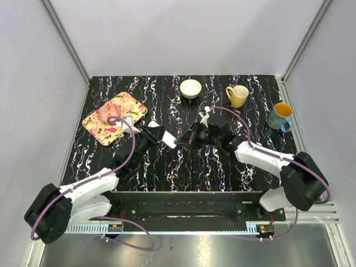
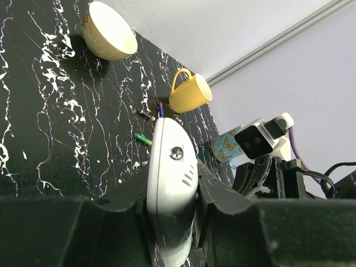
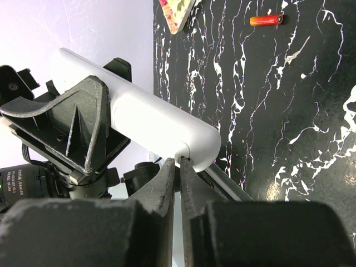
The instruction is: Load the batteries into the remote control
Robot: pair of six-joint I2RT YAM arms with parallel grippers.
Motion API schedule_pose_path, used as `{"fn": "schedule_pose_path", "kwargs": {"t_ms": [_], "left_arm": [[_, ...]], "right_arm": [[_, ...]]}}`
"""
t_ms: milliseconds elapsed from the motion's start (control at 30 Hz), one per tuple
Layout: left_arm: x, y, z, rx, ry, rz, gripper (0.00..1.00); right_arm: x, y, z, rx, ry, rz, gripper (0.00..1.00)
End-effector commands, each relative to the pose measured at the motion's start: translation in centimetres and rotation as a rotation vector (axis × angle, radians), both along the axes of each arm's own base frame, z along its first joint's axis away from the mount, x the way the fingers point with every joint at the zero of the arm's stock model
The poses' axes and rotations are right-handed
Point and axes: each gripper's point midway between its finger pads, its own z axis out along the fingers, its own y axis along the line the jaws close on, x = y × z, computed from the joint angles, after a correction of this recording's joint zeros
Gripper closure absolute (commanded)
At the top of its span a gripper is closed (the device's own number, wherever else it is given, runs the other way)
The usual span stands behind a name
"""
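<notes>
While left claw clamps the remote clear of the desk, the remote's long axis runs straight out to right claw. That claw's tips sit all but together against the far end; pinch unclear. Green battery lies on desk ahead of left claw, beside remote's tip. Right claw likely nearer.

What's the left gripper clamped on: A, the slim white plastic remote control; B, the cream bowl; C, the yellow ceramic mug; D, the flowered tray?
A: the left gripper is closed against both sides of the slim white plastic remote control, as its wrist view shows.
</notes>
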Motion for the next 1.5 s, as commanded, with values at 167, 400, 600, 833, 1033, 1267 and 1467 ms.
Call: {"fn": "schedule_pose_path", "kwargs": {"t_ms": [167, 400, 600, 833, 1033, 1267, 1467], "left_arm": [[-1.0, -2.2, 2.0, -0.043, -0.026, -0.097, 1.00], [-0.8, -1.8, 1.6, -0.026, -0.023, -0.077, 1.00], [-0.4, -1.3, 1.7, -0.009, -0.019, -0.041, 1.00], [-0.2, -0.9, 2.0, -0.058, -0.002, -0.036, 1.00], [0.0, -1.3, 2.3, -0.084, 0.019, -0.095, 1.00], [0.2, -3.6, -0.5, -0.011, 0.104, -0.214, 1.00], [1.4, -4.8, -3.4, 0.003, 0.161, -0.232, 1.00]], "right_arm": [[-0.5, 0.7, 5.0, 0.109, -0.134, 0.036, 1.00], [-0.6, 0.4, 5.5, 0.093, -0.161, 0.032, 1.00], [-0.8, 0.1, 5.5, 0.080, -0.164, 0.036, 1.00], [-1.2, -0.3, 4.4, 0.061, -0.144, 0.031, 1.00], [-1.4, -1.0, 2.6, 0.022, -0.119, 0.018, 1.00], [-1.0, -1.9, -0.2, -0.041, -0.096, -0.010, 1.00], [-0.4, -2.9, -4.0, -0.082, -0.050, -0.044, 1.00]]}}
